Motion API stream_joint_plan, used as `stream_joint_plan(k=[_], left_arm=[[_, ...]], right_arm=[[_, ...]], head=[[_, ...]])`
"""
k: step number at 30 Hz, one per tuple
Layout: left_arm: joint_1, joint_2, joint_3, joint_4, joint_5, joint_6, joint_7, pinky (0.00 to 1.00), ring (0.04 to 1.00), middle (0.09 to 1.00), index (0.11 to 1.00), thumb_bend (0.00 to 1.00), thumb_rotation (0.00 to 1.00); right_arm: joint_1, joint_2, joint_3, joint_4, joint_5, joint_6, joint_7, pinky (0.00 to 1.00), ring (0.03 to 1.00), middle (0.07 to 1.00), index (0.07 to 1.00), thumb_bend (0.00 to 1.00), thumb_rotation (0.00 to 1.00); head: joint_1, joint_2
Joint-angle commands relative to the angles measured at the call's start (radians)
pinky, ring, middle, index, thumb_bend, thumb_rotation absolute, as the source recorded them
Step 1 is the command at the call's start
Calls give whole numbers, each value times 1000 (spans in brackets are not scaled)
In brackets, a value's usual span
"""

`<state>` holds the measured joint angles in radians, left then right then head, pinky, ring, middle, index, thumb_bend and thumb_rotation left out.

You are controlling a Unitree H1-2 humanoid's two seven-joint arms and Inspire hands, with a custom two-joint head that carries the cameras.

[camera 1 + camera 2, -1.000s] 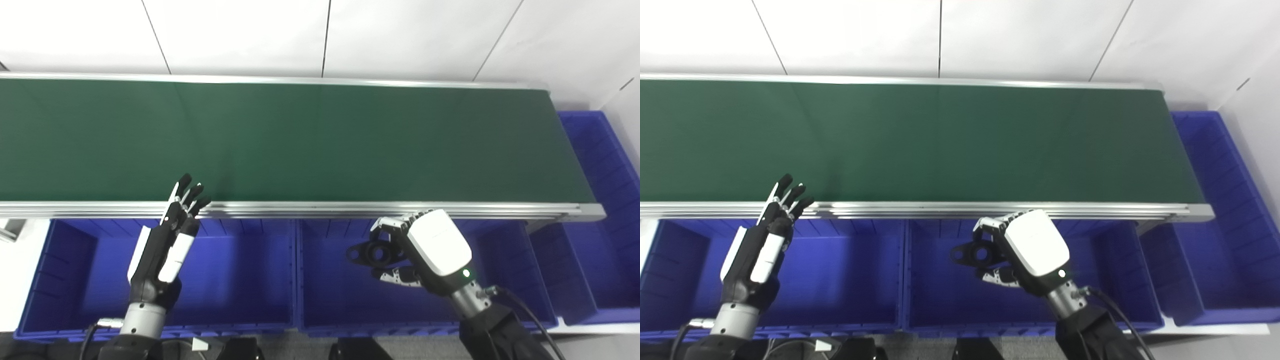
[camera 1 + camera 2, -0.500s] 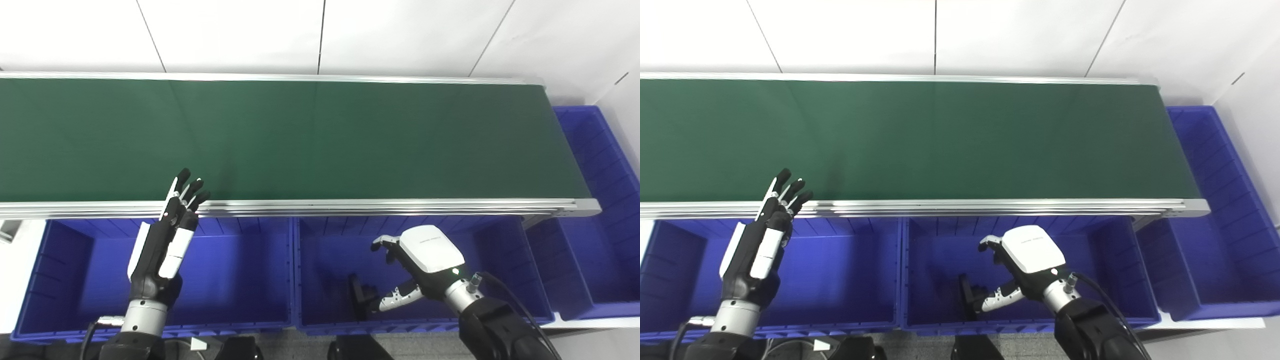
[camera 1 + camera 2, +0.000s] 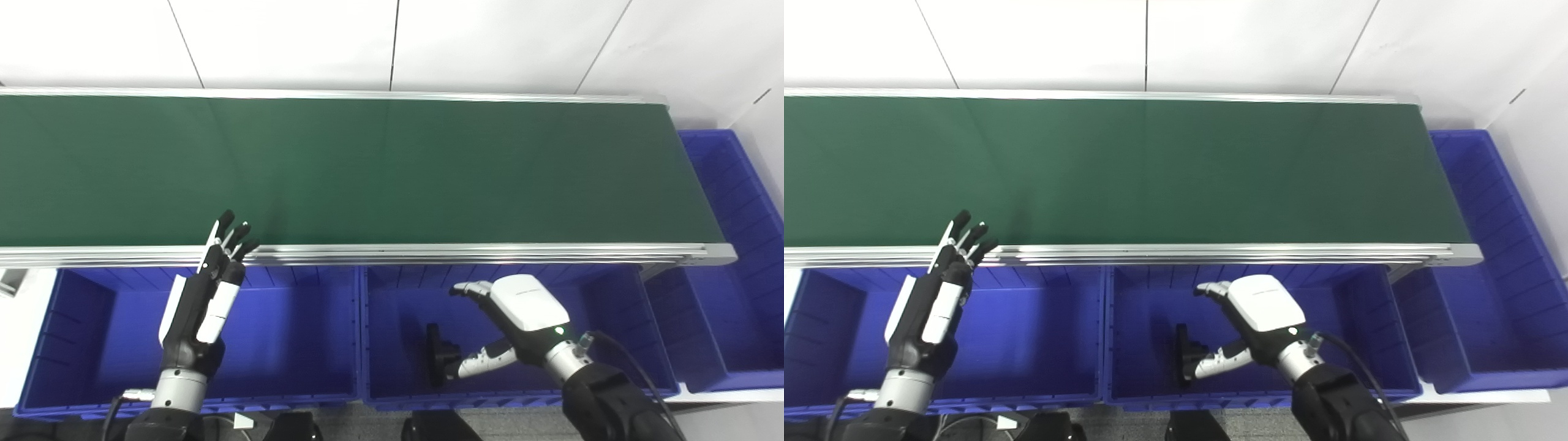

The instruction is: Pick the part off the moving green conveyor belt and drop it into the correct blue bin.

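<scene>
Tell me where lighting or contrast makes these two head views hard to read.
Left eye view: the black part merges with the shaded floor of the middle blue bin, outline unclear. Right eye view: same part equally dark; the green conveyor belt shows soft uneven sheen, no harsh glare; the wall looks bright and washed out.

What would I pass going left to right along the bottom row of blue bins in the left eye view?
Left bin → left hand, open above it → middle bin → black part inside it → right hand, open → right bin.
</scene>
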<state>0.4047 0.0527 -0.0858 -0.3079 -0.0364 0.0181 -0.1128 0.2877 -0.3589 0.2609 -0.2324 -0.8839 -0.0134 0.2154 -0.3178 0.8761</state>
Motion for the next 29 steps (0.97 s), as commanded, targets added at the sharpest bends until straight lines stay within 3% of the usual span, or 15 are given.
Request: stream_joint_plan(k=[1, 6, 8, 10, 14, 19, 22, 29], left_arm=[[6, -4, -10, -10, 8, -74, -1, 1000, 915, 958, 1000, 586, 831], [32, -13, -25, -4, 37, -109, 11, 1000, 957, 979, 1000, 597, 831], [42, -20, -31, -1, 67, -130, 22, 1000, 969, 990, 1000, 603, 835], [51, -29, -36, 3, 89, -150, 31, 1000, 989, 998, 1000, 625, 850], [62, -42, -44, 39, 129, -241, 54, 1000, 1000, 1000, 1000, 649, 901], [74, -65, -48, 89, 135, -340, 77, 1000, 1000, 1000, 1000, 646, 939], [81, -75, -50, 104, 145, -357, 89, 1000, 1000, 1000, 1000, 686, 937], [91, -91, -60, 131, 155, -380, 107, 1000, 990, 1000, 1000, 685, 909]], right_arm=[[29, 22, -31, -54, 164, -68, -46, 573, 713, 790, 797, 807, 780], [127, 155, -116, -204, 564, 24, -43, 600, 714, 800, 799, 708, 834], [182, 263, -159, -258, 765, 93, -67, 636, 736, 816, 809, 684, 828], [215, 348, -183, -266, 879, 83, -104, 732, 797, 865, 851, 716, 839], [230, 413, -225, -211, 907, -29, -149, 818, 848, 899, 870, 707, 916], [212, 408, -277, -109, 969, -96, -153, 915, 923, 961, 950, 689, 991], [202, 393, -284, -56, 977, -145, -149, 928, 928, 975, 954, 660, 983], [198, 366, -282, 16, 934, -216, -155, 910, 911, 971, 945, 696, 971]], head=[[4, -1], [64, -44], [83, -58], [97, -71], [127, -105], [177, -155], [195, -171], [239, -225]])
